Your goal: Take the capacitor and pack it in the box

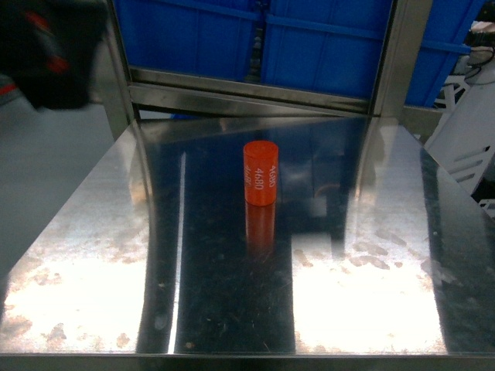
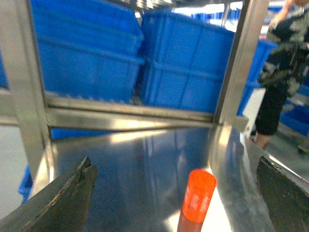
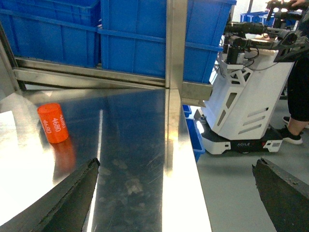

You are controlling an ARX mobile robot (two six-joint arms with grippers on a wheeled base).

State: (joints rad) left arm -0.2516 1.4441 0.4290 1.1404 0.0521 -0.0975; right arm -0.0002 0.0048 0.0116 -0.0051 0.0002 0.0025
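Note:
The capacitor (image 1: 261,174) is an orange cylinder with white "4680" print, standing upright near the middle of the shiny steel table (image 1: 93,255). Neither gripper shows in the head view. In the left wrist view the capacitor (image 2: 199,195) stands ahead, right of centre between the wide-apart fingers of my left gripper (image 2: 175,163), which is open and holds nothing. My right gripper (image 3: 176,163) is open and empty above the table's right edge, with the capacitor (image 3: 53,123) far to its left. The box is out of view.
Large blue bins (image 1: 255,35) sit behind a steel rack rail (image 1: 255,89) at the table's far edge, with upright posts (image 3: 175,43). A white wheeled robot (image 3: 246,106) and a person (image 2: 285,67) stand on the floor to the right. A dark blurred object (image 1: 46,46) is at far left.

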